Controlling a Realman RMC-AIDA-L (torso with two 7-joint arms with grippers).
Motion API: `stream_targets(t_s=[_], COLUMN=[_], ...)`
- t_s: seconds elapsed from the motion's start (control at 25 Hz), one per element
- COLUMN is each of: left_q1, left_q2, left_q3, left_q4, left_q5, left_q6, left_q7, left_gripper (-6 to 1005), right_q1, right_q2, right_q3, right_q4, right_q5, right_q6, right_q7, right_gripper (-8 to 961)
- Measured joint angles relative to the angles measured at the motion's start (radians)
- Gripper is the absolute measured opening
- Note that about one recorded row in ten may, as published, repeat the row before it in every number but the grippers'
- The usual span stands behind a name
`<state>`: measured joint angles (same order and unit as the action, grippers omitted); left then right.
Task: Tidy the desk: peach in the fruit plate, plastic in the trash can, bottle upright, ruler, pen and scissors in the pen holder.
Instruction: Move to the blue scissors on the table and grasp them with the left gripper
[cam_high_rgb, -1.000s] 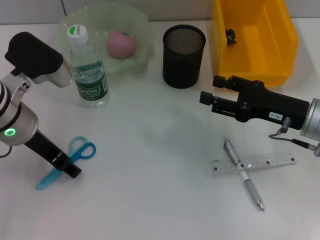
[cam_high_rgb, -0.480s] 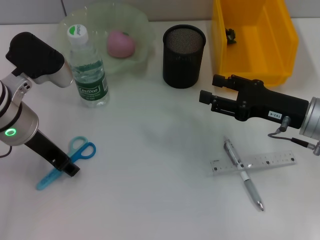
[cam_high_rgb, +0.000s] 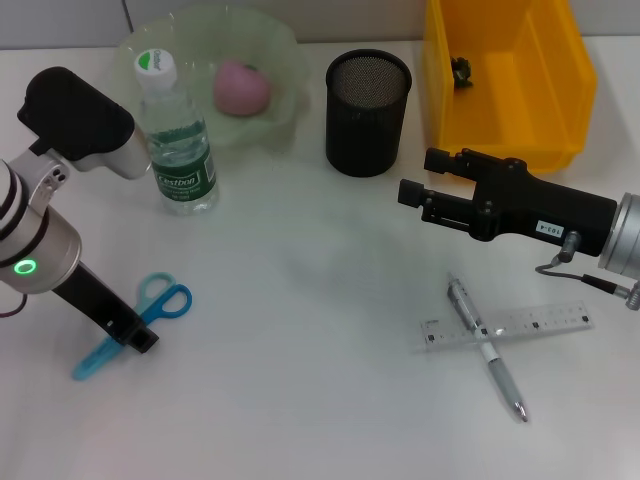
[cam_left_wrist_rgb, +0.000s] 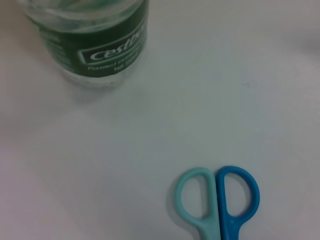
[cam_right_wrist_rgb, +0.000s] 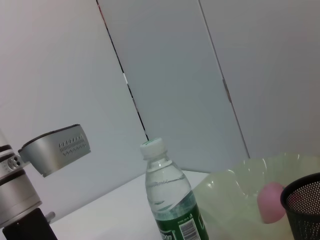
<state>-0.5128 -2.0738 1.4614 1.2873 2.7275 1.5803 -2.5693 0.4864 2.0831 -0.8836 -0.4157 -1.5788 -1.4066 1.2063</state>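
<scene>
White desk (cam_high_rgb: 300, 400) carries everything. Yellow bin (cam_high_rgb: 505, 75) at far right, small dark scrap of plastic (cam_high_rgb: 460, 70) inside near its left wall. Right arm (cam_high_rgb: 560, 220) lies horizontal over the desk in front of the bin; right gripper (cam_high_rgb: 412, 196) points left, above the desk, holding nothing, its fingers spread. Left arm (cam_high_rgb: 45, 220) at left edge; left gripper (cam_high_rgb: 135, 335) down at the scissors (cam_high_rgb: 135, 322), right on the blades near the pivot; whether its fingers pinch them can't be told. Pale green fruit plate (cam_high_rgb: 215, 75) at far left-centre, pink peach (cam_high_rgb: 241, 86) in it. Black mesh pen holder (cam_high_rgb: 368, 112) upright between plate and bin. Bottle (cam_high_rgb: 175, 135) upright, green label, white cap, just in front of the plate's left side. Clear ruler (cam_high_rgb: 540, 322) flat at near right, pen (cam_high_rgb: 487, 347) lying across its left part, touching. Scissors flat on the desk at near left, handles teal and blue side by side in left wrist view, at the end nearer the bottle, apart from it.
</scene>
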Motion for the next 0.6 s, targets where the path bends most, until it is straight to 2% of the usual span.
stream_targets(t_s=[0.2,0.6], left_q1=[-0.010,-0.012], left_q2=[0.001,0.000], left_q3=[0.000,0.008], left_q4=[-0.018,-0.020], left_q5=[0.001,0.016], left_q6=[-0.001,-0.007], left_q7=[0.000,-0.007], left_gripper=[520,508], right_q1=[0.000,0.000], right_q2=[0.000,0.000], right_q3=[0.000,0.000], right_q4=[0.000,0.000], right_q5=[0.000,0.000], right_q6=[0.001,0.002], right_q7=[0.000,0.001], right_gripper=[720,720])
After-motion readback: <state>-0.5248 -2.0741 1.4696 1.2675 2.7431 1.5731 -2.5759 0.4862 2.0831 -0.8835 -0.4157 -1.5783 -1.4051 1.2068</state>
